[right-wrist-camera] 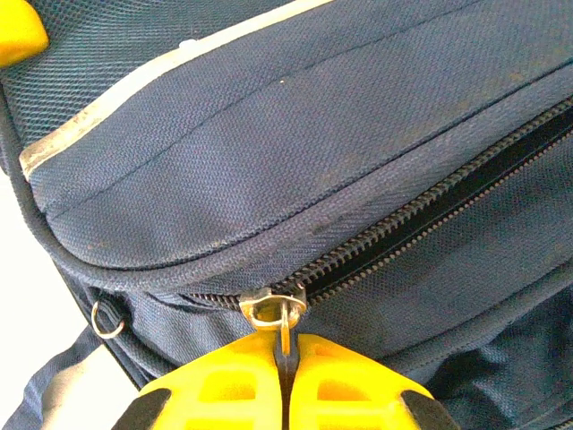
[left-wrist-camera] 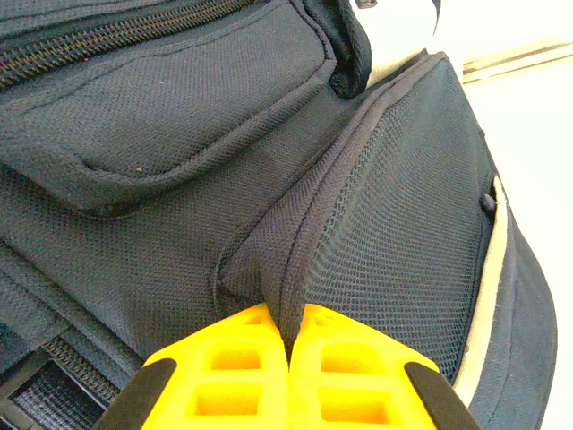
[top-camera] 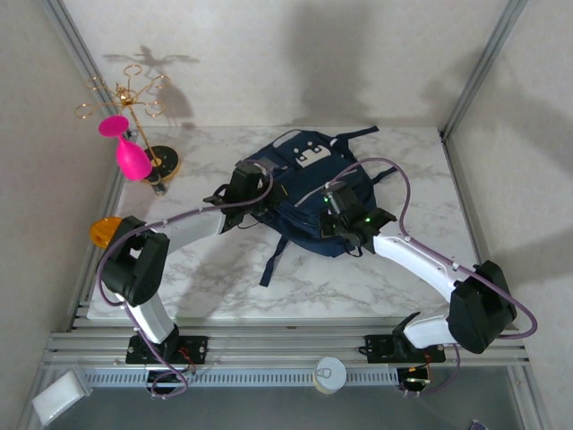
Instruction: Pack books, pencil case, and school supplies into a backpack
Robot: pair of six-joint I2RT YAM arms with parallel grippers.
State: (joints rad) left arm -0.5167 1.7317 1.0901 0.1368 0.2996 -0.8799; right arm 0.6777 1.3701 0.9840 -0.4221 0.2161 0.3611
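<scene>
Pinching – left claw (left-wrist-camera: 288,333) backpack (left-wrist-camera: 179,116) fabric, right claw (right-wrist-camera: 285,351) zipper (right-wrist-camera: 273,310)

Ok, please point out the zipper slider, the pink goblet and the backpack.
zipper slider (right-wrist-camera: 271,307): right wrist view, its metal body.
pink goblet (top-camera: 133,162): top view, its wide end.
backpack (top-camera: 295,184): top view, its navy fabric.

Marble tabletop (top-camera: 358,278), grey-veined. Rear left: gold wire stand (top-camera: 134,90) with looped arms on a round base; a pink goblet (top-camera: 128,150) tilts just beside it. Left edge: orange cup (top-camera: 104,230). Below the near rail: round pale can (top-camera: 329,373); white block (top-camera: 55,399).
</scene>
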